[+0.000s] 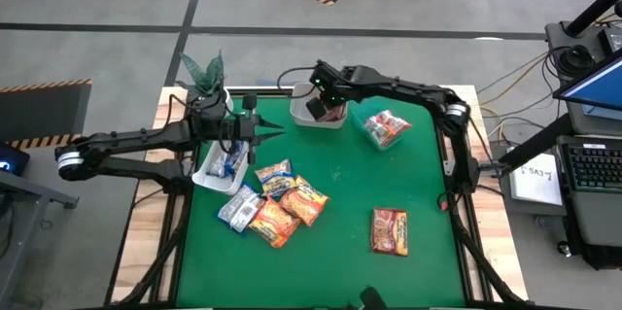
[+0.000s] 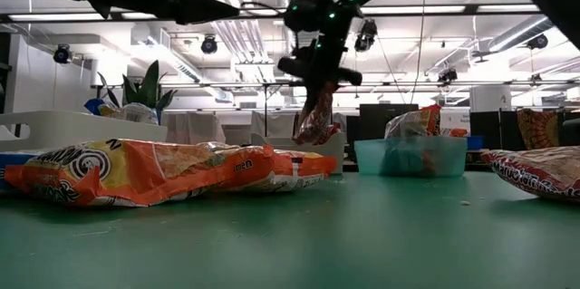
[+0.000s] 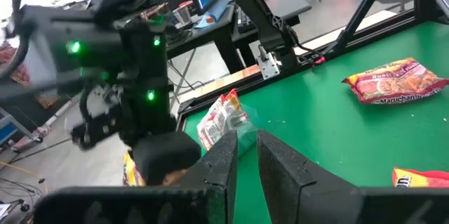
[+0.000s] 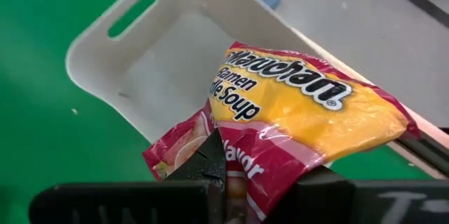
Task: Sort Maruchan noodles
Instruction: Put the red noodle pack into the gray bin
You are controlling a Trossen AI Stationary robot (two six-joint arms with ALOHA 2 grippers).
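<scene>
My right gripper [image 1: 326, 108] hangs over the white tub [image 1: 303, 119] at the table's far edge, shut on a dark red and yellow Maruchan packet [image 4: 295, 112]. My left gripper [image 1: 275, 133] points level toward the table's right, shut and holding nothing, above the left white tub [image 1: 206, 180], which holds a blue-and-white packet [image 1: 225, 161]. Several orange and blue packets [image 1: 275, 203] lie in a heap on the green mat. A dark red packet [image 1: 389, 230] lies alone nearer the front. A clear tub [image 1: 369, 116] holds red packets [image 1: 387, 127]. My right gripper pinches the packet between its two fingers at one short end [image 4: 235, 164]. The fingers slant down from above. The packet hangs below them [image 2: 317, 119], lifted clear, over the white tub's open top [image 4: 151, 62].
A potted plant [image 1: 204, 75] stands at the far left corner behind my left arm. Bare green mat [image 1: 340, 261] lies toward the front and around the lone red packet. A desk with a keyboard [image 1: 593, 169] stands beyond the table's right edge.
</scene>
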